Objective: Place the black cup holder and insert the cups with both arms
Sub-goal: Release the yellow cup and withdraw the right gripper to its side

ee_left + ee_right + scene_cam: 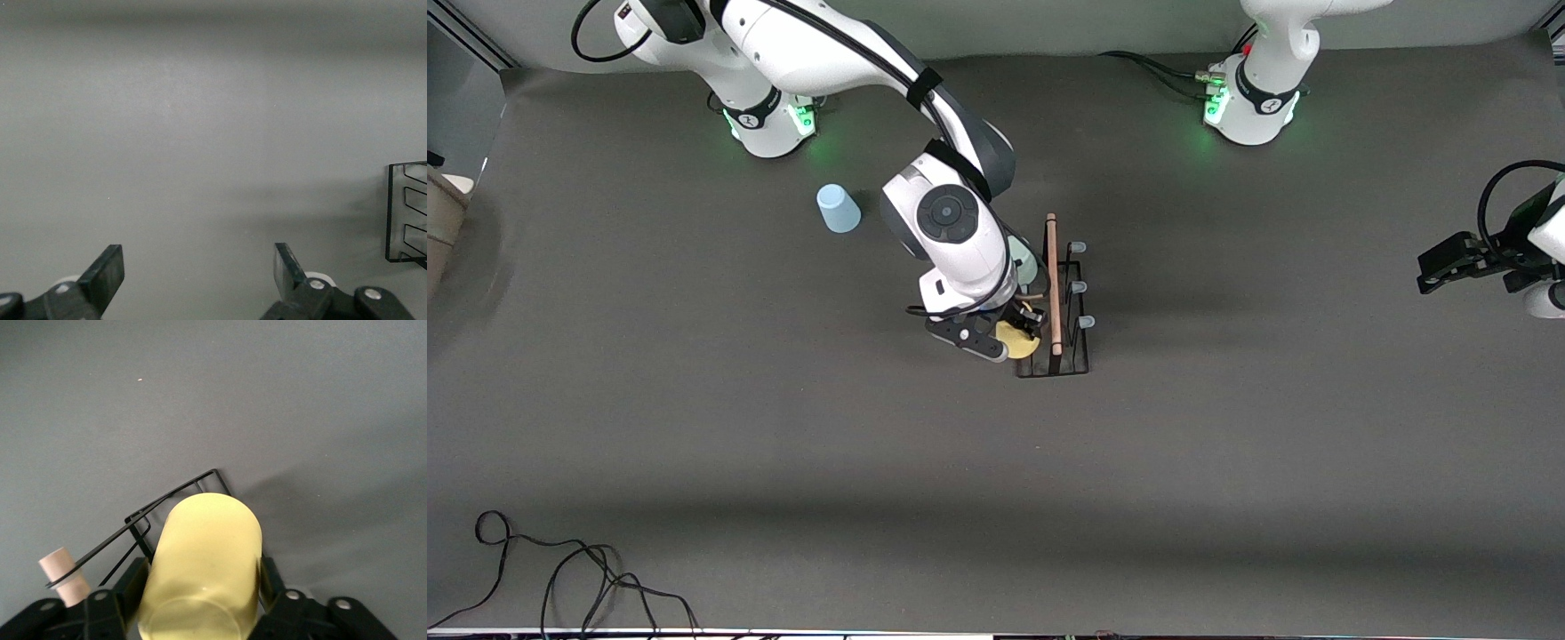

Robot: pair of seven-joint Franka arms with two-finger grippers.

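Note:
The black cup holder [1069, 360] stands mid-table, with its wooden rod handle [1053, 284] and pale-blue-capped pegs [1079, 287]. My right gripper [1009, 334] is opening around the yellow cup [1020, 344], which is tilted over the holder's end nearer the front camera. In the right wrist view the yellow cup [203, 553] fills the gripper [200, 583], above the rack wire [175, 499] and the rod end [63, 573]. A pale green cup [1026, 267] sits on the holder, mostly hidden by the right arm. The light blue cup [838, 209] stands upside down on the table near the right arm's base. My left gripper [1449, 262] waits open and empty at the left arm's end of the table.
The left wrist view shows the open left gripper [198, 270] over bare grey table, with a corner of the rack [407, 213] at the frame's edge. Loose black cables [578, 578] lie at the table edge nearest the front camera.

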